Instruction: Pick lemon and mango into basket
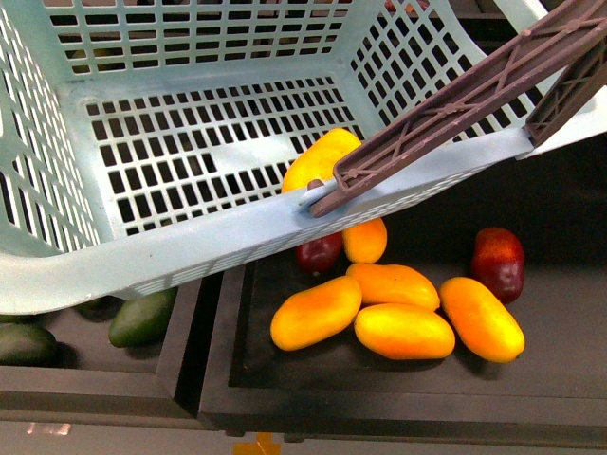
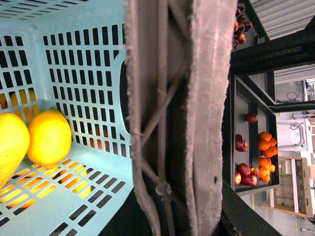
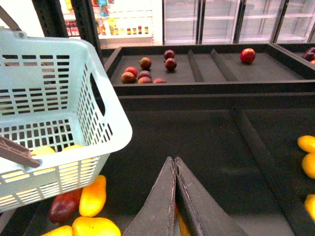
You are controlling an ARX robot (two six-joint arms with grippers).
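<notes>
Evidently the left gripper (image 2: 162,123) is clenching the handle (image 1: 455,102) of the basket (image 1: 171,251), lemon (image 2: 49,138) and mango (image 2: 11,147) lying just inside beside it, the closed, empty right gripper (image 3: 175,167) idling outside; any tilt risks spilling them.

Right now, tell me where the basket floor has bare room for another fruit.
The basket floor is free across its left and middle, bordered by the left slotted wall and the back wall. It is crowded at the near right corner, where the mango lies under the handle, with the lemon beside it in the left wrist view.
</notes>
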